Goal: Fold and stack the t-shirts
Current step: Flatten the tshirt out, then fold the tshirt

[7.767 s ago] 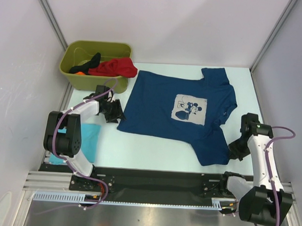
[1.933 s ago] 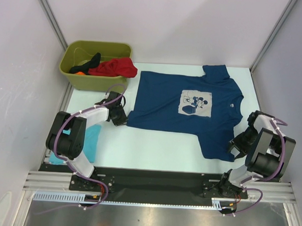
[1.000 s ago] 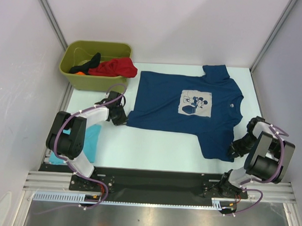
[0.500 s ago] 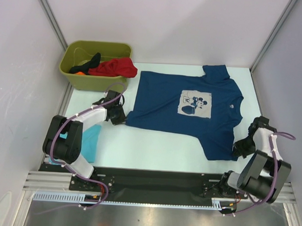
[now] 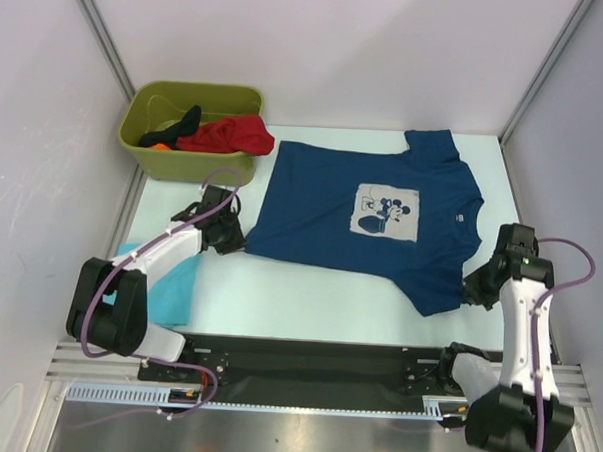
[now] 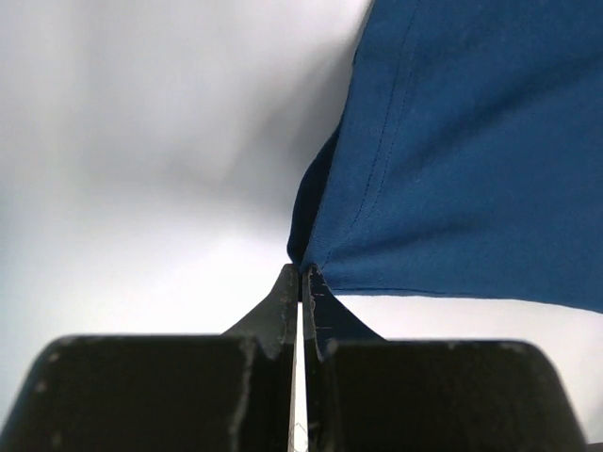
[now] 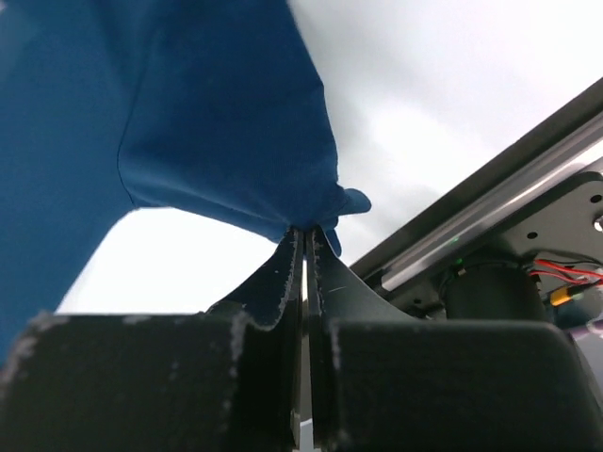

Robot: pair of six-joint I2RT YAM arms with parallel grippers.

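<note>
A navy blue t-shirt (image 5: 322, 212) with a grey-white cartoon print lies spread across the table, chest up. My left gripper (image 5: 235, 242) is shut on its near-left hem corner (image 6: 306, 254). At the near-right, my right gripper (image 5: 475, 287) is shut on the shirt's corner (image 7: 311, 212), which is lifted off the table. A light turquoise t-shirt (image 5: 164, 285) lies folded at the near left, partly under the left arm. Red (image 5: 230, 135) and black (image 5: 181, 121) t-shirts lie in the bin.
An olive-green plastic bin (image 5: 189, 161) stands at the back left against the wall. White walls close in the table on three sides. The black mounting rail (image 5: 306, 361) runs along the near edge; its metal frame (image 7: 490, 235) shows in the right wrist view.
My right gripper closed on the shirt's near-right corner and lifted it. Both arms have raised and shifted; the near hem has moved slightly away from the rail.
</note>
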